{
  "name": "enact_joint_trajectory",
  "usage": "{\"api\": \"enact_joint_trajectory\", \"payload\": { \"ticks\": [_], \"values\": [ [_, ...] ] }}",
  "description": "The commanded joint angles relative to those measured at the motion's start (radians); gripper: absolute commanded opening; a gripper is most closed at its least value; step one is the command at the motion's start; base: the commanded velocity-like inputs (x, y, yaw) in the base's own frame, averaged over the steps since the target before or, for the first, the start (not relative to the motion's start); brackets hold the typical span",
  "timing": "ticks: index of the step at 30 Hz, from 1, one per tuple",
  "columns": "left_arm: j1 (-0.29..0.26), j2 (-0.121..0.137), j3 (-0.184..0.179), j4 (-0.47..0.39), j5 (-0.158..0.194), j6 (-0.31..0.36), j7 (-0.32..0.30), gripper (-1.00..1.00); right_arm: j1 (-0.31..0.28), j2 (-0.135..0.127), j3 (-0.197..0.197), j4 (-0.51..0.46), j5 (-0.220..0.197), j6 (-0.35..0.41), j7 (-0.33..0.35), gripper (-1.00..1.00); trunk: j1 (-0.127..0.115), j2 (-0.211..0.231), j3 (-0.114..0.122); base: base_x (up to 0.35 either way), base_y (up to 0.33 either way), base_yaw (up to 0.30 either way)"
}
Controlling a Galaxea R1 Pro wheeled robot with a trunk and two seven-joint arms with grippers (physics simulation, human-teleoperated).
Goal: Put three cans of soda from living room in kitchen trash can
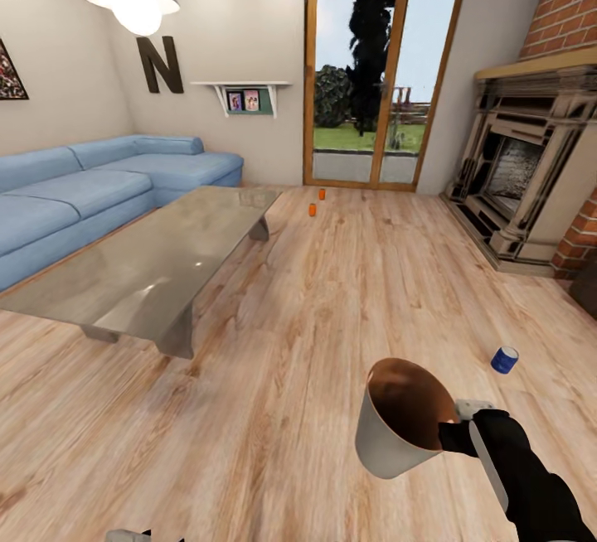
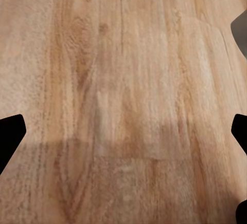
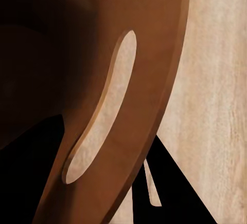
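The right gripper [image 1: 454, 430], at the lower right of the head view, pinches the rim of the trash can [image 1: 398, 430], which is held tilted above the wood floor [image 1: 332, 302]. The left gripper [image 2: 123, 131] is spread wide over bare floor. The blue soda can [image 1: 504, 359] stands on the floor at right, near the bin. Two orange soda cans [image 1: 313, 210] [image 1: 322, 193] stand at upper centre, just beyond the far edge of the glass table [image 1: 149, 268], before the garden doors [image 1: 377, 78]. Open floor lies between the table and the fireplace [image 1: 522, 177].
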Motion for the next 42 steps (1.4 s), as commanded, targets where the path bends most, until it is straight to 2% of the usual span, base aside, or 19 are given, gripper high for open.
{"api": "enact_joint_trajectory", "payload": {
  "ticks": [1, 42],
  "values": [
    [0.000, 0.000, 0.000, 0.000, 0.000, 0.000, 0.000, 1.00, 0.000, 0.000, 0.000, 0.000, -0.015, -0.001, 0.007, -1.00, 0.000, 0.000, 0.000, 0.000, 0.000, -0.071],
    [0.000, 0.000, 0.000, 0.000, 0.000, 0.001, 0.000, 1.00, 0.000, 0.000, 0.000, 0.000, -0.016, 0.000, 0.007, -1.00, 0.000, 0.000, 0.000, 0.000, 0.000, -0.258]
  ]
}}
